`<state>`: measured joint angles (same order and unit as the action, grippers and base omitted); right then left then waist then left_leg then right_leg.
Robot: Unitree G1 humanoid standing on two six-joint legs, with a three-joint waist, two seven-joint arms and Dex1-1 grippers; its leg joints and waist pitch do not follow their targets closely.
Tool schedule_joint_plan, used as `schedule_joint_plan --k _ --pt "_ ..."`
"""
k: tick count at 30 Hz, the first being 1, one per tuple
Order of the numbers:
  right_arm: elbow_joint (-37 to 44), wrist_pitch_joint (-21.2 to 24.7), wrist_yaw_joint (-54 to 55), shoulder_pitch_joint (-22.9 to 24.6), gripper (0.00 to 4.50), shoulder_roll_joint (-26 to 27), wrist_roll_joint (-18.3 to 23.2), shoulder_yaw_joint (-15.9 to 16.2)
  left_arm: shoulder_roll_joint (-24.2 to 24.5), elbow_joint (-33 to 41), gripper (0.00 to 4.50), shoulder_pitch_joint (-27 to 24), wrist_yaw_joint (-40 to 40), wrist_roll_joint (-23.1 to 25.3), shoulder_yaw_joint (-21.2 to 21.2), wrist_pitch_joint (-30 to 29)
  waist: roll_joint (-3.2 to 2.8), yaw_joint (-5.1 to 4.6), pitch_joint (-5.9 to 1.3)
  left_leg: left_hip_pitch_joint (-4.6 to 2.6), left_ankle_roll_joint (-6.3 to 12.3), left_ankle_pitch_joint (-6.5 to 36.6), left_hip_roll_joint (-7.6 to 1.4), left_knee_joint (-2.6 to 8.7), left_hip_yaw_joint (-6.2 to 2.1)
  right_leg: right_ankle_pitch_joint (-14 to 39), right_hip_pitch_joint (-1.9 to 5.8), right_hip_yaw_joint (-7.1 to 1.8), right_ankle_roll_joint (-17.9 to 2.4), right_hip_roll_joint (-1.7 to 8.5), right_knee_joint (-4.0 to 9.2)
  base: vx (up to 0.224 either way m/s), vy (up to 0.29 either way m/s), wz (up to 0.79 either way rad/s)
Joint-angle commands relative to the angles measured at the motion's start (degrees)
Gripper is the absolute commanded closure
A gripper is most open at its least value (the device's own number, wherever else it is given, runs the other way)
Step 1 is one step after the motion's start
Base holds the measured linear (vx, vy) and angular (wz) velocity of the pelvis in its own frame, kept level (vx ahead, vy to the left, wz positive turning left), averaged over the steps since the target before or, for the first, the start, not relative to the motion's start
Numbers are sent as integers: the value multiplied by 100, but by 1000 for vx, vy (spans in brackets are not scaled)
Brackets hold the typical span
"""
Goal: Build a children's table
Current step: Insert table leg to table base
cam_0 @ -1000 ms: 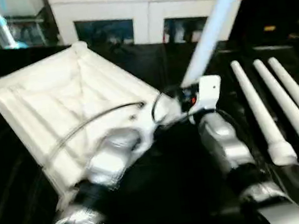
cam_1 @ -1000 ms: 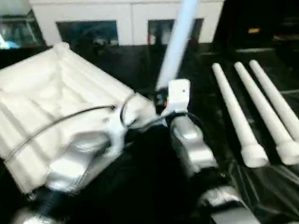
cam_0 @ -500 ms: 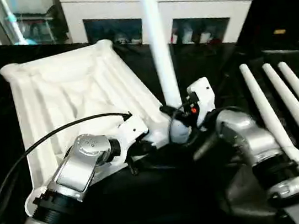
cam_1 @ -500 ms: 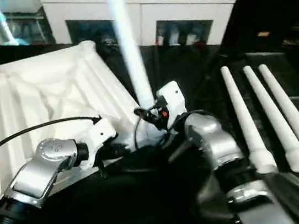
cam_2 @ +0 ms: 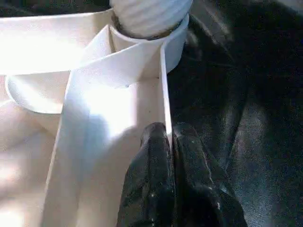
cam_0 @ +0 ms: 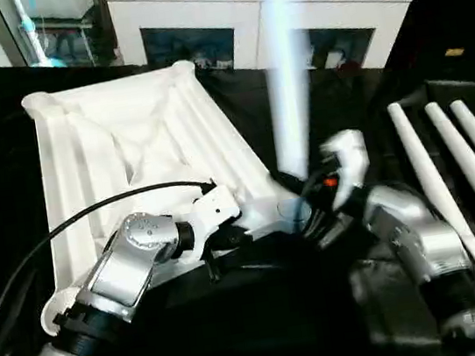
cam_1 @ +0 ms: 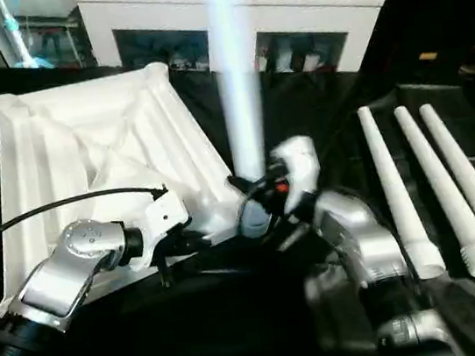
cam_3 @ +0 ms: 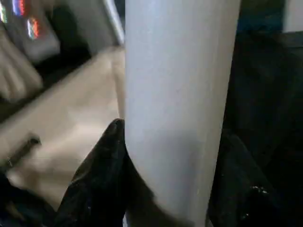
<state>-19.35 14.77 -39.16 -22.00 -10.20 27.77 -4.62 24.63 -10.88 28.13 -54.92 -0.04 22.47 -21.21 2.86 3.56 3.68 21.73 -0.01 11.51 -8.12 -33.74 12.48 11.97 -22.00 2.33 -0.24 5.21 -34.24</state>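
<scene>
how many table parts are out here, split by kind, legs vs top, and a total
tabletop: 1, lying ribbed side up on the black cover
leg held upright by the right gripper at the tabletop's near corner socket: 1
legs lying side by side on the robot's right: 3
total: 5 parts, 4 legs and 1 top

Leg: swung from a rightward lean to upright in the tabletop's near corner socket.
Right hand: turned along with it.
</scene>
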Motion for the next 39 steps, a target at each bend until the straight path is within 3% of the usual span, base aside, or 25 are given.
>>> schedule_joint_plan --k 1,2,3,5,6,7,8,11,12,13,14,16,18,22,24,25,26,27,29,31,32,39 --pt "570 345 55 75 264 -73 693 -537 -81 276 405 4 -126 -400 -471 379 -12 -21 -369 -189 235 457 -572 444 -251 -215 177 -267 -1477 429 237 0 0 0" --pt "828 455 11 120 264 -96 870 -570 -110 409 394 -53 -243 -641 -623 272 -9 -17 -367 -168 301 315 -562 428 -246 -320 185 -264 -1513 430 221 0 0 0" --pt "828 455 11 120 264 -96 870 -570 -110 409 394 -53 -243 -641 -623 272 -50 -5 -389 -168 313 249 -557 415 -249 -379 191 -260 -1531 437 193 0 0 0" --pt "1192 648 -88 211 264 -213 993 -502 -102 614 387 -111 -390 -972 -851 176 -60 3 -428 -176 361 21 -548 383 -240 -682 181 -235 -1636 410 151 0 0 0" --pt "1322 729 -122 248 264 -250 1015 -480 -100 674 375 -123 -432 -1092 -934 126 -40 -4 -414 -157 407 -77 -537 365 -222 -856 163 -231 -1695 392 134 0 0 0" --pt "1485 771 -181 301 264 -330 946 -395 -151 720 363 -71 -434 -1325 -1149 -14 -20 -10 -409 -121 444 -29 -520 354 -205 -831 176 -244 -1701 401 125 0 0 0" --pt "1702 792 -261 380 264 -456 772 -245 -261 700 357 63 -335 -1622 -1461 -186 -8 -13 -396 -122 450 110 -521 353 -196 -654 169 -250 -1697 414 147 0 0 0" --pt "1897 797 -353 456 264 -618 512 -24 -593 498 332 445 133 -1908 -1906 -306 0 11 -381 -136 372 394 -526 352 -195 -176 162 -256 -1623 422 205 0 0 0" --pt "1955 817 -339 456 264 -660 445 33 -832 515 320 620 237 -2237 -2130 -560 24 7 -370 -138 221 574 -539 359 -197 167 160 -254 -1606 434 221 0 0 0" --pt "2002 866 -336 453 264 -682 449 70 -990 630 311 692 235 -2577 -2239 -791 13 24 -370 -160 152 604 -543 357 -194 258 142 -252 -1613 432 221 0 0 0" --pt "2002 866 -336 453 264 -682 449 70 -990 630 311 692 235 -2577 -2239 -791 14 35 -368 -149 150 590 -539 357 -212 275 142 -247 -1603 427 224 0 0 0" --pt "2047 916 -326 418 264 -756 323 240 -1332 891 295 830 238 -3275 -2330 -1240 21 31 -377 -142 121 531 -540 355 -208 198 146 -243 -1577 416 193 0 0 0" --pt "2078 944 -323 409 264 -794 274 313 -1449 984 269 876 250 -3517 -2346 -1418 30 28 -384 -137 161 417 -529 345 -202 46 146 -240 -1561 396 190 0 0 0" --pt "2185 926 -384 380 264 -916 47 566 -1719 937 236 999 333 -3408 -2178 -1525 60 38 -388 -113 255 400 -523 323 -218 108 178 -257 -1439 415 225 0 0 0" --pt "2301 861 -415 381 264 -990 -107 708 -1887 739 221 1109 602 -3166 -2098 -1387 44 33 -397 -115 269 390 -527 315 -227 68 186 -256 -1410 404 230 0 0 0" --pt "2342 830 -408 389 264 -1006 -170 753 -1910 648 212 1157 773 -3040 -2044 -1361 -29 49 -400 -123 253 369 -528 313 -239 22 181 -255 -1405 406 218 0 0 0" --pt "2372 815 -400 399 264 -1013 -212 784 -1914 590 203 1189 893 -2956 -1998 -1338 11 29 -407 -131 252 343 -530 312 -236 -62 181 -247 -1399 386 218 0 0 0" --pt "2410 813 -389 429 264 -1028 -260 825 -1915 549 203 1194 939 -2856 -1932 -1174 -18 37 -407 -127 258 334 -523 311 -241 -88 186 -250 -1399 389 220 0 0 0" --pt "2427 744 -382 467 264 -1049 -348 875 -1940 486 180 1211 1043 -2736 -1881 -1052 1 38 -417 -123 283 317 -523 301 -236 -211 200 -252 -1433 394 212 0 0 0" --pt "2420 676 -214 482 264 -998 -410 837 -1939 334 157 1255 1229 -2546 -1836 -1033 -61 42 -425 -121 287 283 -520 298 -248 -353 206 -244 -1477 389 193 0 0 0" --pt "2408 666 -160 477 264 -980 -423 814 -1942 301 157 1262 1251 -2525 -1841 -1018 -38 28 -427 -126 282 307 -520 298 -244 -370 205 -241 -1486 379 198 0 0 0" --pt "2170 330 402 330 264 -792 -661 496 -2032 168 93 1327 1524 -2821 -2174 -1353 -68 37 -436 -127 248 380 -517 290 -243 -377 216 -234 -1590 390 182 0 0 0"
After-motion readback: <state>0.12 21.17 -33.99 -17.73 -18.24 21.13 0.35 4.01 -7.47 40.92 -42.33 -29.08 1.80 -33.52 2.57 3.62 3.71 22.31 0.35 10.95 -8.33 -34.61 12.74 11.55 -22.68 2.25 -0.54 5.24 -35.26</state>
